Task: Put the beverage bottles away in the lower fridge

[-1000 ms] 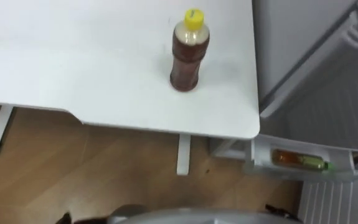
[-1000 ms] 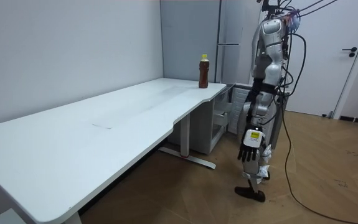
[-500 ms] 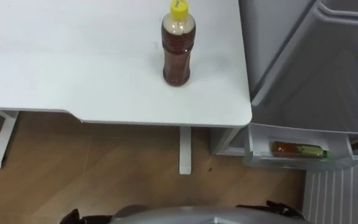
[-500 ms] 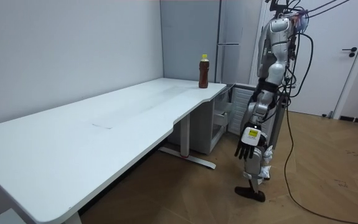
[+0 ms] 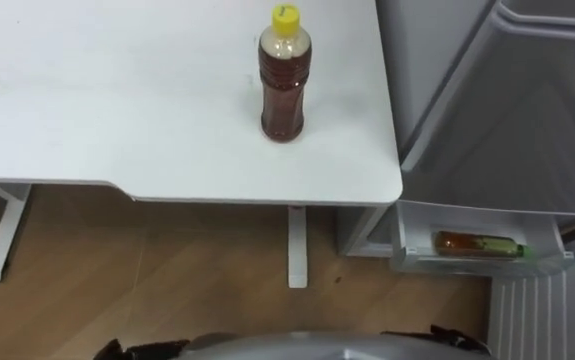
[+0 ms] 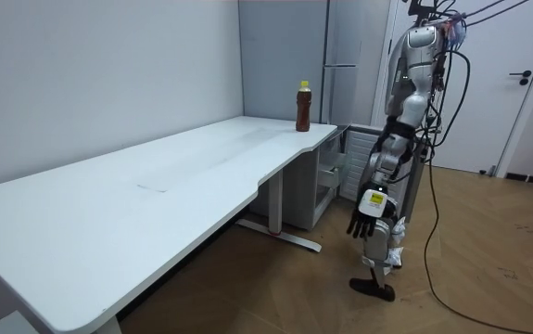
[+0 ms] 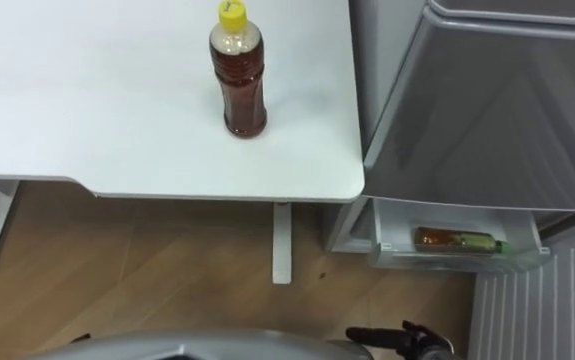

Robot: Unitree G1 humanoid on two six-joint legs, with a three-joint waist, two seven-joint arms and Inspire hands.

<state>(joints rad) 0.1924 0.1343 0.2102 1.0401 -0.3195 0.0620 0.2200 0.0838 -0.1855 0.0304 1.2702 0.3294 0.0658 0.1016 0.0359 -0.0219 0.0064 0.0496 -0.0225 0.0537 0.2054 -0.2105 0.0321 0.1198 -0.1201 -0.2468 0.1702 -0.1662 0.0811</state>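
A brown drink bottle (image 5: 285, 85) with a yellow cap stands upright near the right end of the white table (image 5: 117, 100), close to its front edge. A second bottle (image 5: 477, 243), with a green cap, lies on its side in a white shelf (image 5: 407, 262) low down at the grey fridge (image 5: 497, 120), right of the table. In the room view I stand upright on the wooden floor a step back from the table's corner, facing the standing bottle (image 6: 303, 106). My left hand (image 6: 368, 215) hangs by my thigh with straight fingers, holding nothing.
The tall grey fridge (image 6: 340, 56) stands against the wall behind the table's far end. A white ribbed panel (image 5: 547, 310) shows at the lower right beside the shelf. The white table leg (image 5: 297, 245) stands under the table's corner. A white room door (image 6: 516, 83) is behind me.
The eye view has shifted, so the bottle and table sit slightly higher and further left; the bottle itself has not moved. In the room view my upper body has leaned back a little.
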